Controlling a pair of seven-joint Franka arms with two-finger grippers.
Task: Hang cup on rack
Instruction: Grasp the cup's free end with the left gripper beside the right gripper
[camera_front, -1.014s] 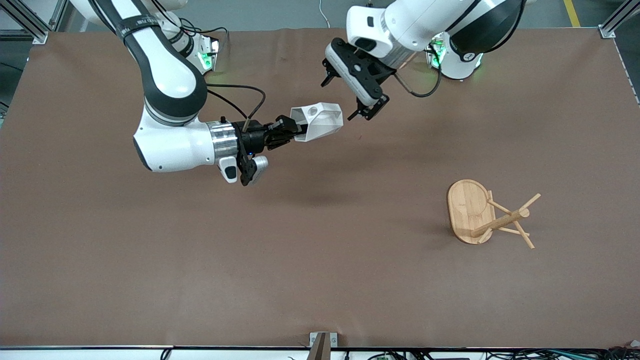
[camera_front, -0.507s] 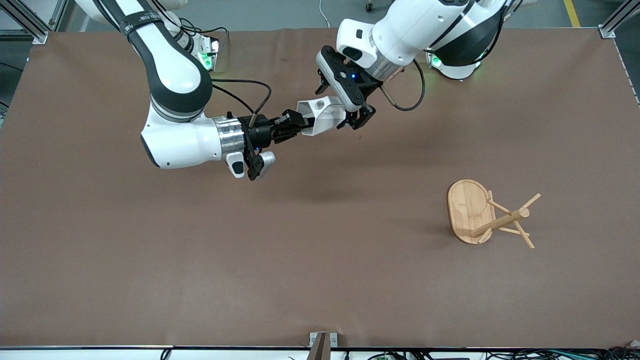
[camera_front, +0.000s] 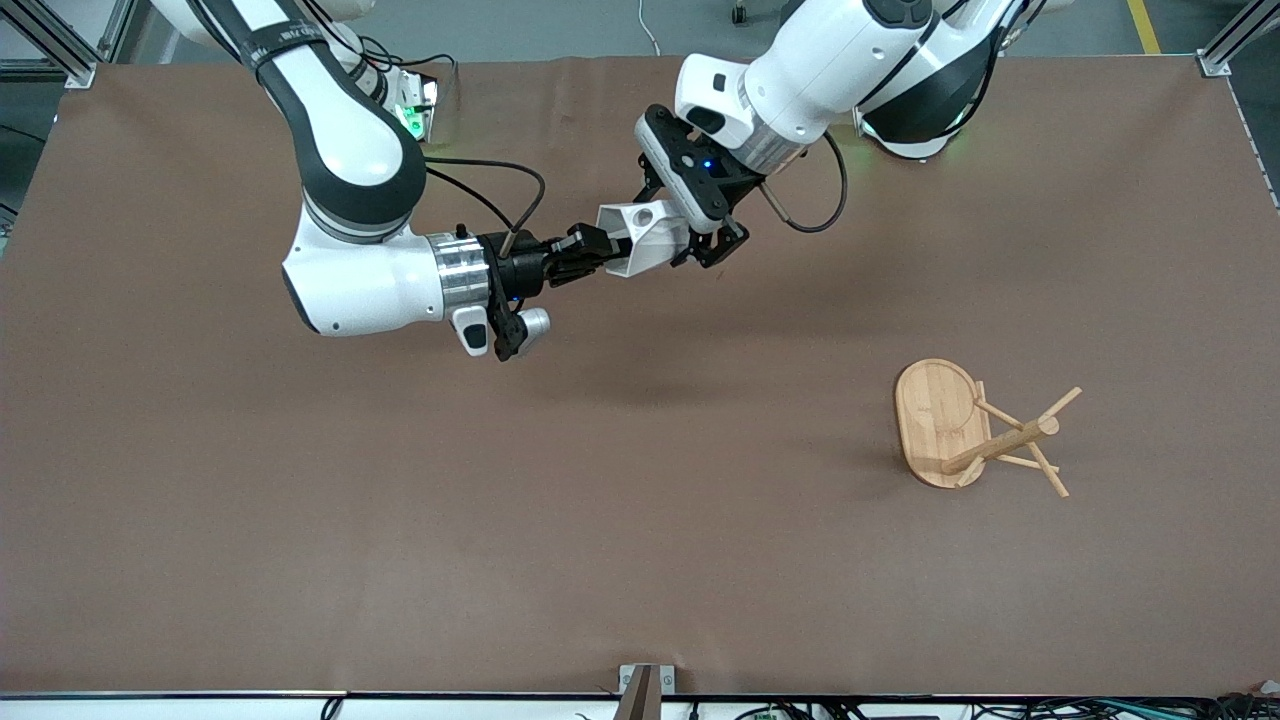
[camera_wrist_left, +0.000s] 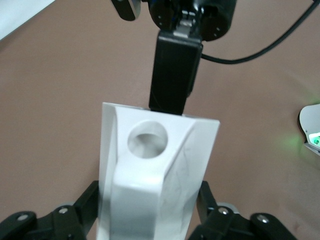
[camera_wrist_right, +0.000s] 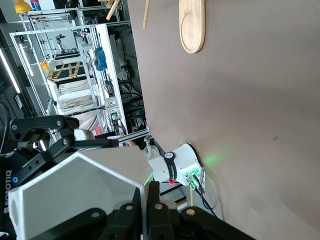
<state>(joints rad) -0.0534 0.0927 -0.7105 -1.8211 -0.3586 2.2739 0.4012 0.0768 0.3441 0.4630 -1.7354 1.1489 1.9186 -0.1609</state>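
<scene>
The white faceted cup (camera_front: 640, 235) is held in the air over the table's middle, toward the robots' bases. My right gripper (camera_front: 600, 250) is shut on one wall at its rim, as the right wrist view (camera_wrist_right: 150, 200) shows beside the cup (camera_wrist_right: 75, 195). My left gripper (camera_front: 690, 225) is open, its fingers (camera_wrist_left: 90, 202) flanking the cup's other end (camera_wrist_left: 150, 165) close to its walls. The tab's round hole (camera_wrist_left: 146, 138) faces the left wrist camera. The bamboo rack (camera_front: 985, 435) stands toward the left arm's end, nearer the front camera.
The rack's oval base (camera_wrist_right: 192, 25) shows in the right wrist view. The brown table cover (camera_front: 500, 520) is bare around the rack. A green-lit arm base (camera_wrist_right: 182, 172) stands at the table's edge.
My left gripper came down from beside the cup and now straddles its end. My right arm carried the cup slightly toward the left arm. The rack has not moved.
</scene>
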